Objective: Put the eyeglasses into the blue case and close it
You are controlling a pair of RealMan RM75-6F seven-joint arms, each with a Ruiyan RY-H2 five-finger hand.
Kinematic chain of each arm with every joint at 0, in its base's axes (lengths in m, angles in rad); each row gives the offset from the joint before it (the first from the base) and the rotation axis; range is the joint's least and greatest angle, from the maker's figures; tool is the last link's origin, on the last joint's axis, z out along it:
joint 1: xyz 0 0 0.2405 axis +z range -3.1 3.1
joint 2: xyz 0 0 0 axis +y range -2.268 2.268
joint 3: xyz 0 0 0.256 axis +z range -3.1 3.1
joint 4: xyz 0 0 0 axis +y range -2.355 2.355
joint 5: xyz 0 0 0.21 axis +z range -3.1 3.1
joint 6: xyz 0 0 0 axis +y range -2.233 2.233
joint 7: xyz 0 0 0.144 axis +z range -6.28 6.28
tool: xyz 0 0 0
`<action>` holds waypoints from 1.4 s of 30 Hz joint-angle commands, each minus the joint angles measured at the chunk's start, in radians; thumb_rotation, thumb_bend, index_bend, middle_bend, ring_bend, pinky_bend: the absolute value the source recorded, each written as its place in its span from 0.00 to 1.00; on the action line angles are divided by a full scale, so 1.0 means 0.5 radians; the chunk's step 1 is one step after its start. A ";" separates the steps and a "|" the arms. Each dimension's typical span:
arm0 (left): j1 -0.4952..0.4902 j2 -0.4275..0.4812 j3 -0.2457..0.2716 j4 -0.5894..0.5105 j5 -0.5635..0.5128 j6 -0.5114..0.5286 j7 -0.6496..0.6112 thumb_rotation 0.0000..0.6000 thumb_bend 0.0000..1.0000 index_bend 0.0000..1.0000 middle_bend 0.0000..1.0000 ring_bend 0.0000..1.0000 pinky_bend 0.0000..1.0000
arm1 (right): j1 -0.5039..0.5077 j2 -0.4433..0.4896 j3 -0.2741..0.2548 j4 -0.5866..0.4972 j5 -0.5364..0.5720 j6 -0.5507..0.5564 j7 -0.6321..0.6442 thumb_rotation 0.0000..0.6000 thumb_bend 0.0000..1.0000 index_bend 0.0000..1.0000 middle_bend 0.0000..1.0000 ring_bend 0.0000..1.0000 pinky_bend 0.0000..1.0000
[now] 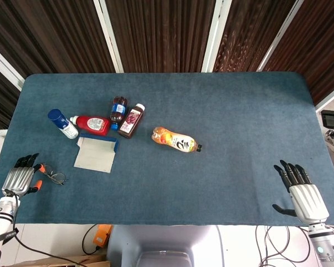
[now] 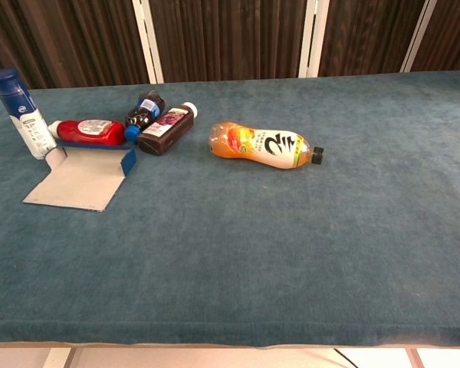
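**Little Legible Print on the Table**

The orange bottle [image 2: 262,146], lying on its side near the middle of the table [image 2: 307,253], carries a large black brush-stroke mark on its white label; it may be a stylised character. The labels on the red bottle [image 2: 90,131], the dark bottle [image 2: 165,129] and the white bottle [image 2: 27,117] are too small to read.
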 commanded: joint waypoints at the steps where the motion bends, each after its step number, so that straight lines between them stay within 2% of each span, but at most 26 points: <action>1: -0.011 -0.051 0.009 0.067 0.044 0.020 -0.068 1.00 0.38 0.40 0.04 0.00 0.10 | 0.003 -0.002 0.001 -0.003 0.005 -0.006 -0.005 1.00 0.07 0.00 0.00 0.00 0.00; 10: -0.041 -0.165 0.030 0.238 0.136 0.050 -0.230 1.00 0.38 0.43 0.06 0.00 0.11 | 0.008 -0.002 0.005 -0.004 0.021 -0.020 -0.014 1.00 0.07 0.00 0.00 0.00 0.00; 19: -0.052 -0.241 0.038 0.365 0.172 0.073 -0.313 1.00 0.38 0.58 0.11 0.01 0.12 | 0.005 0.003 0.004 -0.005 0.021 -0.016 -0.005 1.00 0.07 0.00 0.00 0.00 0.00; 23: -0.051 -0.255 0.034 0.401 0.165 0.069 -0.322 1.00 0.38 0.61 0.12 0.02 0.12 | 0.005 0.004 0.004 -0.005 0.019 -0.015 0.000 1.00 0.07 0.00 0.00 0.00 0.00; 26: -0.044 -0.254 0.029 0.402 0.162 0.085 -0.325 1.00 0.38 0.62 0.12 0.02 0.12 | 0.007 0.003 0.002 -0.005 0.018 -0.021 -0.003 1.00 0.07 0.00 0.00 0.00 0.00; 30: -0.033 -0.254 0.019 0.363 0.176 0.157 -0.329 1.00 0.43 0.64 0.14 0.03 0.13 | 0.010 0.001 -0.002 -0.008 0.011 -0.026 -0.009 1.00 0.07 0.00 0.00 0.00 0.00; 36: -0.044 -0.292 -0.049 0.316 0.179 0.312 -0.283 1.00 0.49 0.66 0.17 0.05 0.15 | 0.013 0.005 -0.009 -0.010 -0.003 -0.029 0.002 1.00 0.07 0.00 0.00 0.00 0.00; 42: -0.122 -0.354 -0.121 0.279 0.200 0.405 -0.193 1.00 0.49 0.66 0.17 0.05 0.15 | 0.015 0.016 -0.010 -0.009 -0.005 -0.032 0.028 1.00 0.07 0.00 0.00 0.00 0.00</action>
